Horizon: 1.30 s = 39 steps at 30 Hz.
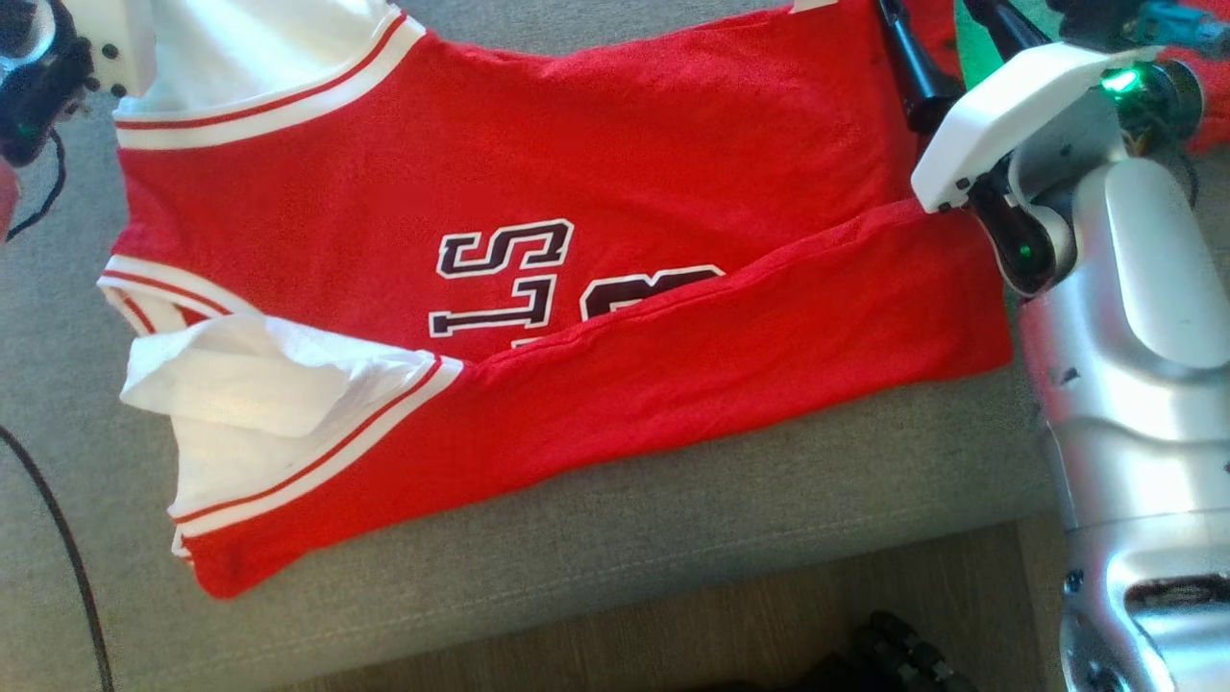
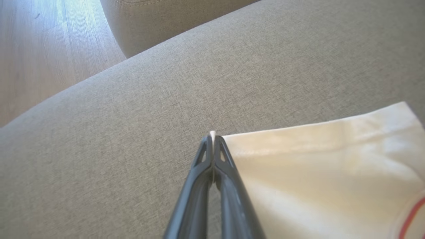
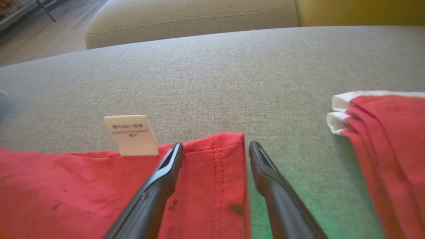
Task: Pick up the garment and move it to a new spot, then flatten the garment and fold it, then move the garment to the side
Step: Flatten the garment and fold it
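Left tool [image 2: 212,139] is clenched on the corner of the white sleeve [image 2: 315,166], tips pinched tight on the cloth. Right tool [image 3: 216,146] is released, jaws wide, straddling the hem corner of the red garment [image 1: 596,173] beside its label [image 3: 131,134]. We see the garment spread on the grey cushion [image 1: 673,519], its near long edge already folded over the print. We judge the tools sit at the two ends of the far edge so it lifts evenly for the next fold; the right one must close first. Another red piece [image 3: 388,142] lies apart, off to the side.
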{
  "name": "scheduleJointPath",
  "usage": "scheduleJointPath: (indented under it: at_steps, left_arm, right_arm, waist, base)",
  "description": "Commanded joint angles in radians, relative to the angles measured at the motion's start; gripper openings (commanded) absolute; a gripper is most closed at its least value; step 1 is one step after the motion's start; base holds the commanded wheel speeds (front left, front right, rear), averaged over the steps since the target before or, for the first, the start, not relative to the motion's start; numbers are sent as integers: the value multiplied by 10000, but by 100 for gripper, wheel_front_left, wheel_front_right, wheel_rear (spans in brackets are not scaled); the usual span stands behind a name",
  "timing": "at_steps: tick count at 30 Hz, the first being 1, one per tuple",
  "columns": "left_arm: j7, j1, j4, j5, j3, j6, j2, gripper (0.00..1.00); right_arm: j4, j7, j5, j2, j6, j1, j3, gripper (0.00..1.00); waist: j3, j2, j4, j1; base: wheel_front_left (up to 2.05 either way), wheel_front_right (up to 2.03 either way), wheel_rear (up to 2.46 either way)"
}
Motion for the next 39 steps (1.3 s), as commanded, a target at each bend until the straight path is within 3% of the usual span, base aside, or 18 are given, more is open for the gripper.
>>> scheduleJointPath:
  at_steps: [1, 2, 4, 8, 17, 30, 39]
  left_arm:
    - [-91, -538, -111, -17, 247, 14, 407, 0]
    - [-110, -543, -96, -27, 222, 14, 407, 0]
    - [-144, -548, -60, -52, 172, 14, 410, 0]
    - [-195, -534, 36, -116, 84, 14, 395, 0]
    - [-1107, -657, 13, -115, -8, 14, 401, 0]
    - [-4186, -1268, 310, 127, 458, 212, 330, 0]
    - [-4684, -410, -262, -654, 520, 36, 163, 0]
  right_arm:
    - [-98, -191, -79, 70, -4, -262, 163, 100]
    - [45, -269, -95, 70, -4, -336, 178, 85]
    - [291, -389, -95, 70, -4, -455, 227, 47]
    - [630, -547, -114, 70, -4, -667, 312, 0]
    - [1097, -892, -128, 70, -4, -1146, 51, 0]
    - [1922, -1762, 47, 70, -4, -2191, -1010, 0]
    - [2008, -1572, 341, -24, -4, -1761, -1149, 0]
  waist:
    - [-10, 0, 30, -1]
    - [-15, 0, 43, -1]
    - [-32, 0, 66, -1]
    - [-83, 0, 94, -1]
    - [-104, 0, 194, -1]
    - [-145, 0, 427, -1]
    - [-511, 0, 845, -1]
  base:
    - [0, 0, 0]
    - [0, 0, 0]
    - [0, 0, 0]
    - [0, 0, 0]
    - [0, 0, 0]
    - [0, 0, 0]
    - [0, 0, 0]
